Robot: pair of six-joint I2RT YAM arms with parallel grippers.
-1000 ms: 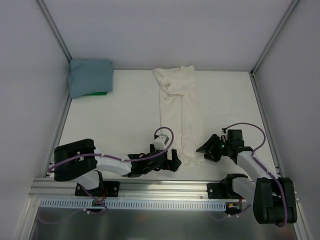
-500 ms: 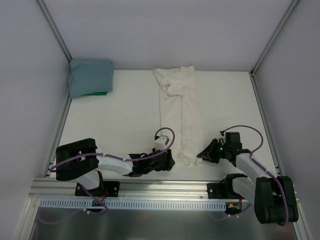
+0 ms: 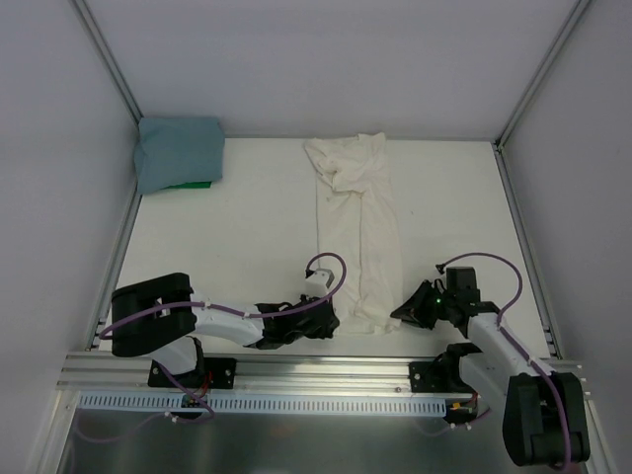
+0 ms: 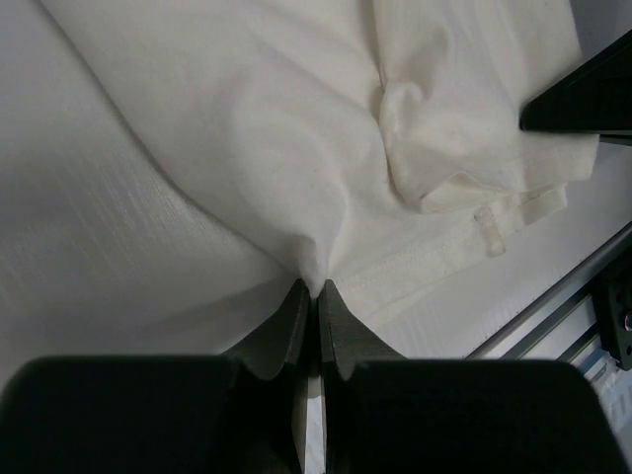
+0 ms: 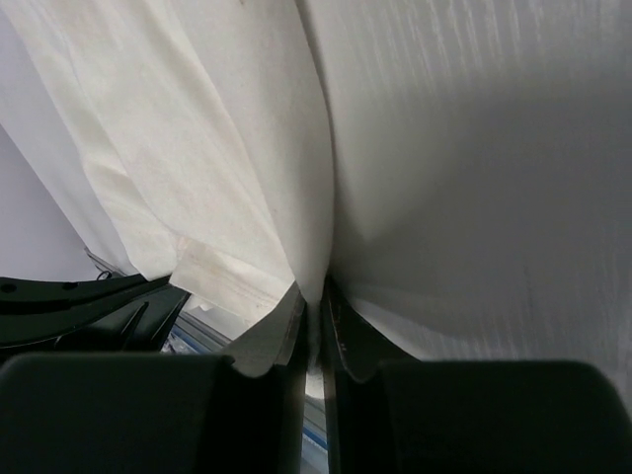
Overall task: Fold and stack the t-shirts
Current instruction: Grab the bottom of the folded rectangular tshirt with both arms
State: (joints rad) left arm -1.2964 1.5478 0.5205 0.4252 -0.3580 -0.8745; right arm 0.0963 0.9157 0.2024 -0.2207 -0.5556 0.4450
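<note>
The cream t-shirt (image 3: 360,232) lies as a long narrow strip down the middle of the table, collar end far, hem end near. My left gripper (image 3: 334,320) is at the hem's near-left corner, and the left wrist view shows it (image 4: 317,287) shut on a pinch of the cream cloth (image 4: 296,128). On the hem's near-right side, my right gripper (image 3: 402,311) has its tips (image 5: 317,297) shut on a fold of the same cloth (image 5: 197,148). The teal-blue t-shirt (image 3: 178,151) sits folded at the back left corner.
A green object (image 3: 188,185) peeks out under the teal shirt. A metal rail (image 3: 316,370) runs along the near table edge just on the near side of both grippers. Frame posts (image 3: 111,59) and white walls close in the left, right and back sides.
Both grippers went from open to shut, each on the cream shirt's near hem. Both grippers slid slightly nearer, bunching the hem.
</note>
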